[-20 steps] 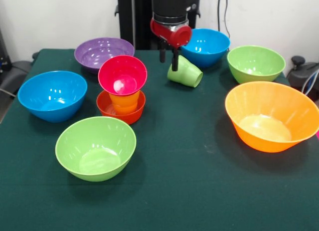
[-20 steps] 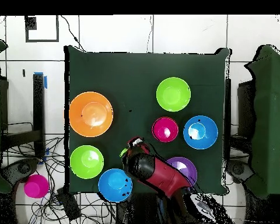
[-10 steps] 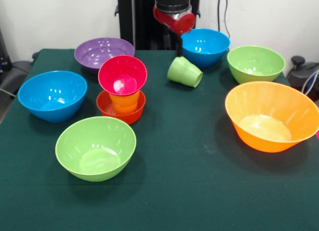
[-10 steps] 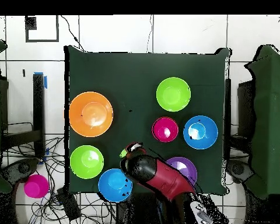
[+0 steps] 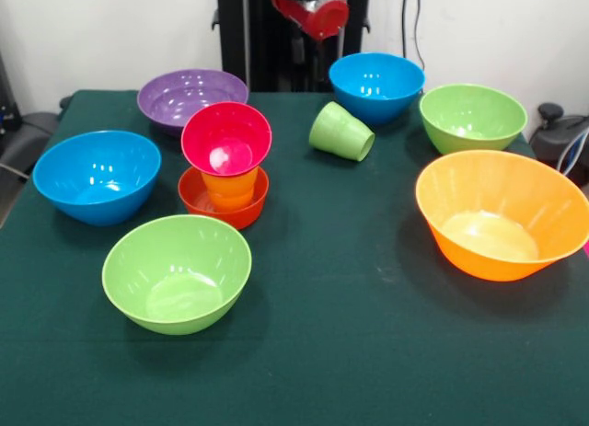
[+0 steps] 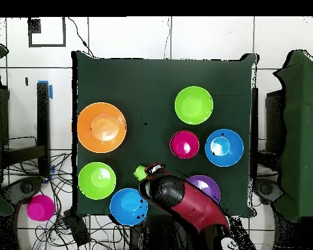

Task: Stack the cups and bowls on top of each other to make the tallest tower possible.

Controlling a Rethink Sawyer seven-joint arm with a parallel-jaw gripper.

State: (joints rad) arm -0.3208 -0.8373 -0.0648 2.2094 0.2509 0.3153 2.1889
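Lifted away, the gripper [image 5: 310, 12] left the green cup [image 5: 340, 132] tipped over; couldn't tell the jaws' state. Magenta bowl [image 5: 226, 138] looked wobbly.

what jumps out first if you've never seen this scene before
The small tower left of centre on the green table: a glossy magenta plastic bowl atop a ribbed orange plastic cup, inside a small red-orange plastic bowl. Next, the largest orange plastic bowl at the right, and the light green ribbed cup tipped on its side behind.
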